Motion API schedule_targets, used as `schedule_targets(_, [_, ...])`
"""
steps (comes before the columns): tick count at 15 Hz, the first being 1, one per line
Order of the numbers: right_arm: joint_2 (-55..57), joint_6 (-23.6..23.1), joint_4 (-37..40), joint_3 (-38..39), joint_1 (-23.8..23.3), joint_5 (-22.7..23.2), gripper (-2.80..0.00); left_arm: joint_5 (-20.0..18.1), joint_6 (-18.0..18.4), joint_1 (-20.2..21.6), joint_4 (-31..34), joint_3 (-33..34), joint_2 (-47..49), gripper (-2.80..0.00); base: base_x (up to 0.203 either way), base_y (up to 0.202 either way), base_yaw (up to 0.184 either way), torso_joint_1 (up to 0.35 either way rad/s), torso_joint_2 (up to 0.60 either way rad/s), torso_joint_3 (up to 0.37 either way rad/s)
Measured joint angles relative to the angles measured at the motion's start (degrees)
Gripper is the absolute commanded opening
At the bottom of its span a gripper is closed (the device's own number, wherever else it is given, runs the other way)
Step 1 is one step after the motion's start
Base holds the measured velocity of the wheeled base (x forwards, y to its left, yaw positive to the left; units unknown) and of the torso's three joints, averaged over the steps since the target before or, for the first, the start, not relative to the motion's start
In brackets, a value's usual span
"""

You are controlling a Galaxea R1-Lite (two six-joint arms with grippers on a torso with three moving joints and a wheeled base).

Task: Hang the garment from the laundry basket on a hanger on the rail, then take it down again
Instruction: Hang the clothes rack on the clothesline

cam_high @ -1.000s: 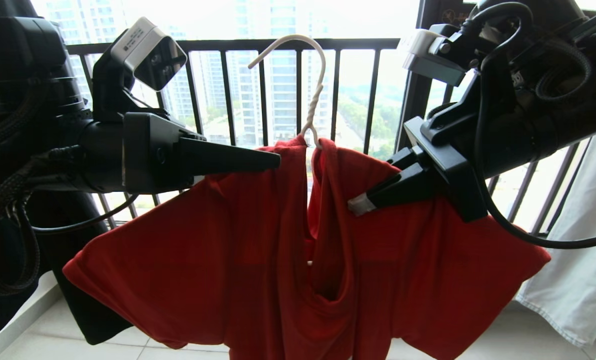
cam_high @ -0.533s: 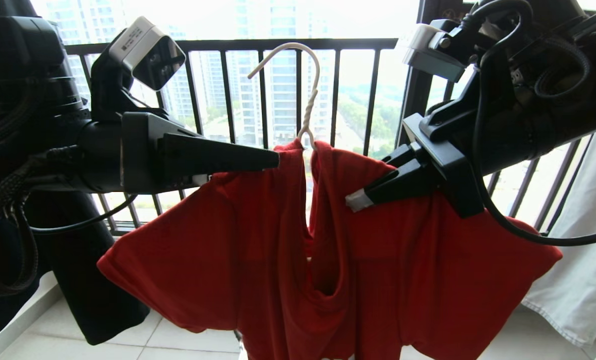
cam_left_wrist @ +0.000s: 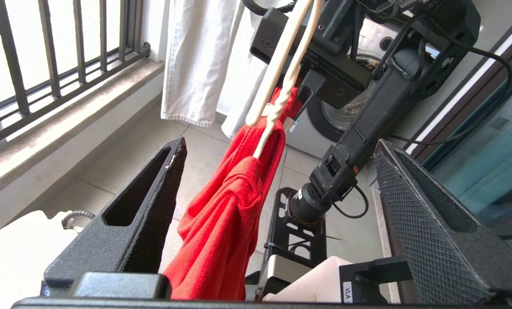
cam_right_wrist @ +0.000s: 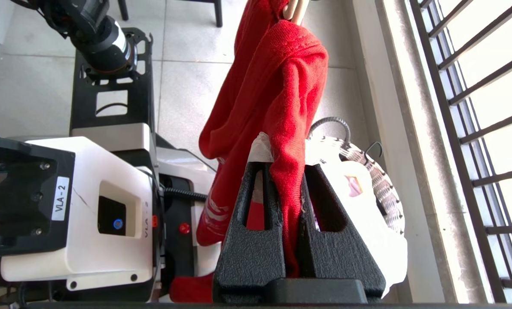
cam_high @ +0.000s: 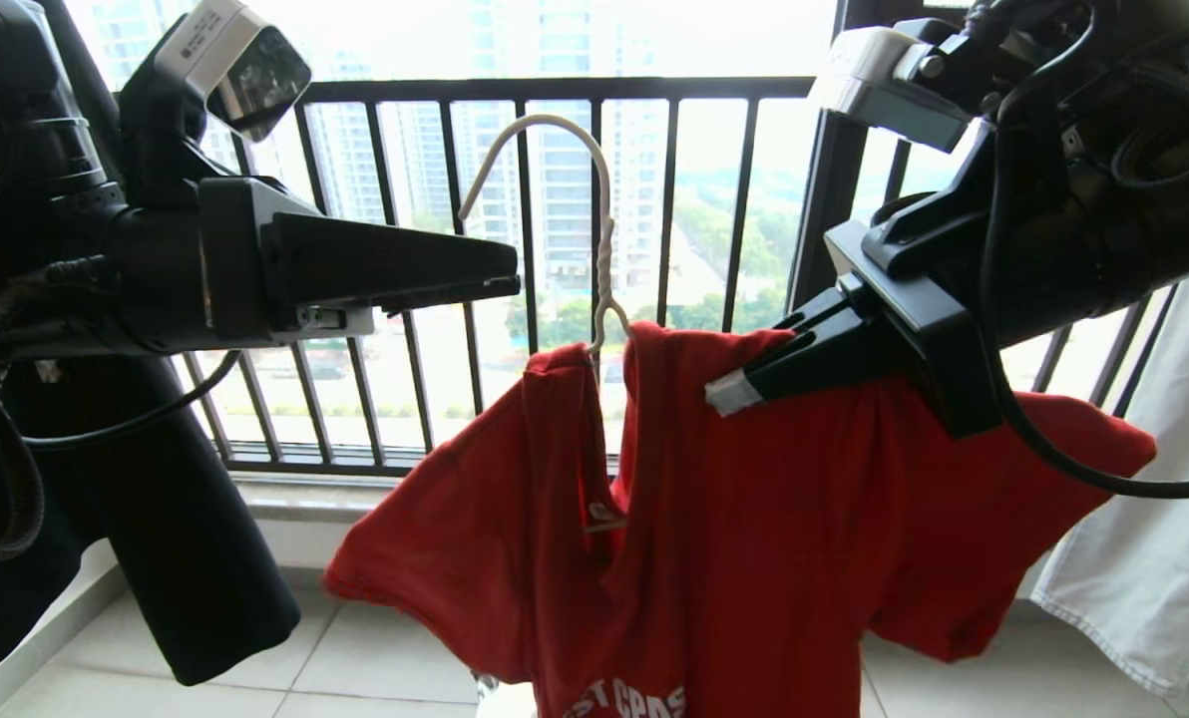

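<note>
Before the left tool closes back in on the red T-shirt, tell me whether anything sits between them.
Nothing visible does. The left tool is open, and from its wrist the red short-sleeved T-shirt on the thin whitish wire hanger hangs straight ahead with only air between. The right tool grips the shirt's far shoulder, beyond it.

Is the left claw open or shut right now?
Open: the left claw has its fingers spread wide, clear of the red T-shirt.

Daylight floods in through the railing (cam_high: pixel 555 90) behind both pincers, blowing the sky out white. The arms go near-black against it, while the shirt (cam_high: pixel 754 519) stays sharp and vivid.
</note>
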Motion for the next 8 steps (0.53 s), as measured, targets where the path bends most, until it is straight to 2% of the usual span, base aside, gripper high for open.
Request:
schedule_targets(6, [-1.6, 0.5, -1.4, 2.2, -1.0, 2.2, -2.80, 0.1, 0.0, 1.9, 0.0, -0.2, -1.3, 0.00, 0.000, 0.000, 0.000, 0.000, 0.00, 0.000])
schedule_targets(8, [-2.0, 2.5, -3.5, 2.9, -1.8, 3.2, -2.80, 0.2, -0.1, 3.0, 0.0, -0.5, -2.0, 0.00, 0.000, 0.000, 0.000, 0.000, 0.00, 0.000])
